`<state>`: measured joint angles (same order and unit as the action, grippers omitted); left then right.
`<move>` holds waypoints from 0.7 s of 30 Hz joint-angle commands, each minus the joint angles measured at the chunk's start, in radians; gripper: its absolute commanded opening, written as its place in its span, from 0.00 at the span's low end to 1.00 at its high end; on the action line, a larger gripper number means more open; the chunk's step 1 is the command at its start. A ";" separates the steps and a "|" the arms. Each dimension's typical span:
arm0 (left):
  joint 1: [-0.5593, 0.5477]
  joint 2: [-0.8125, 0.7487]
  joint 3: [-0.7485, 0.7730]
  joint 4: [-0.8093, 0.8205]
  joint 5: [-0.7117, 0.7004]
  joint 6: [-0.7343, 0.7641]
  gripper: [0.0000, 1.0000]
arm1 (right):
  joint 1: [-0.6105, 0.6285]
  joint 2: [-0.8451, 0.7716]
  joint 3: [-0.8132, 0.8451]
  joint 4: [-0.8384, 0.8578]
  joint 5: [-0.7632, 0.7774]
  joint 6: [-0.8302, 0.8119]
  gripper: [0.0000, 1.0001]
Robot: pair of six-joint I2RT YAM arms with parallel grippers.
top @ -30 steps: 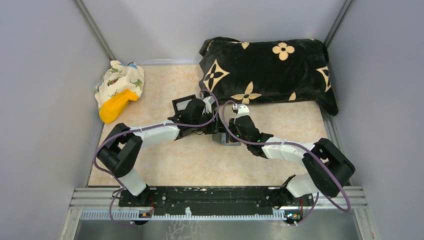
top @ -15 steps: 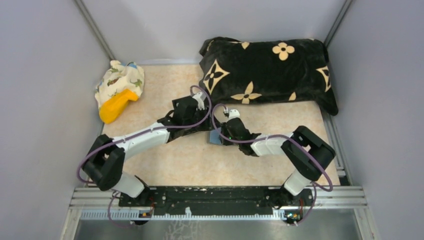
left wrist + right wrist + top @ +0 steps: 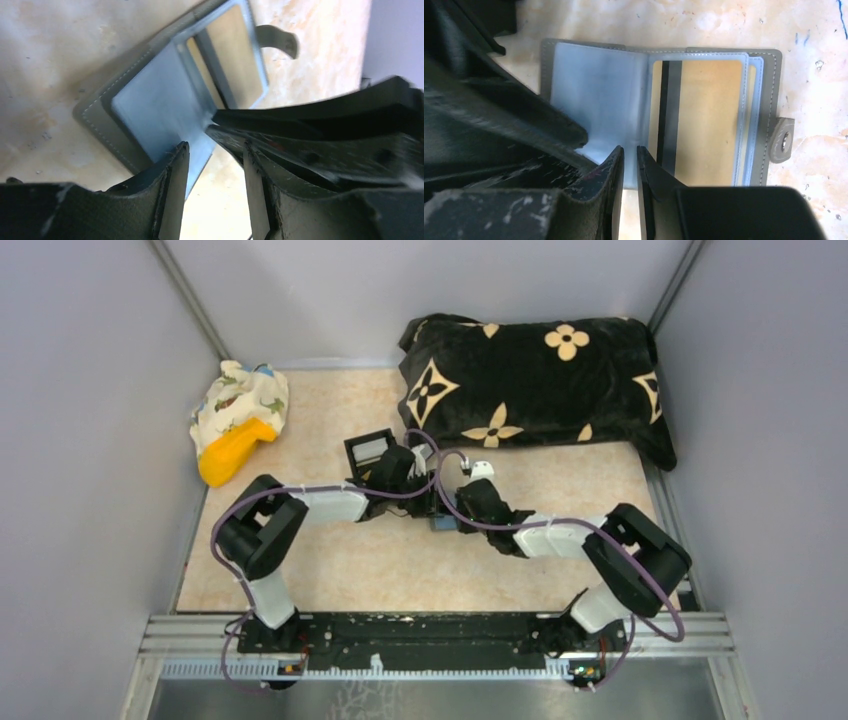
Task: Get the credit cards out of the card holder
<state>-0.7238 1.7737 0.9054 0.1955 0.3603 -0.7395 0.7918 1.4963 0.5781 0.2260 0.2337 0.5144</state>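
The grey card holder (image 3: 769, 90) lies open on the table, its light-blue inner face up; it also shows in the left wrist view (image 3: 160, 100) and, mostly hidden under the grippers, in the top view (image 3: 441, 524). A gold card with a black stripe (image 3: 704, 115) sits in its right clear sleeve. My left gripper (image 3: 215, 152) is open, one finger (image 3: 175, 170) over the blue page's near corner. My right gripper (image 3: 630, 157) has its jaws almost together at the holder's near edge by the fold, with nothing seen between them. The two grippers meet in the top view, left (image 3: 425, 500) and right (image 3: 452, 506).
A small black box (image 3: 368, 450) stands just left of the left gripper. A black pillow with tan flowers (image 3: 535, 380) lies at the back right. A patterned cloth with an orange object (image 3: 238, 425) lies at the back left. Grey walls close in on both sides.
Both arms have shifted, first left, then back right, and the left elbow has pulled in. The grippers stay together over the card holder. The black box shows again.
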 commanded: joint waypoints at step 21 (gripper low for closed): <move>-0.009 0.045 -0.022 0.079 -0.012 -0.039 0.50 | -0.078 -0.321 -0.070 0.036 -0.073 -0.035 0.18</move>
<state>-0.7288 1.8397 0.8986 0.2626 0.3603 -0.7815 0.7486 1.2430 0.5201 0.2386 0.1791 0.4824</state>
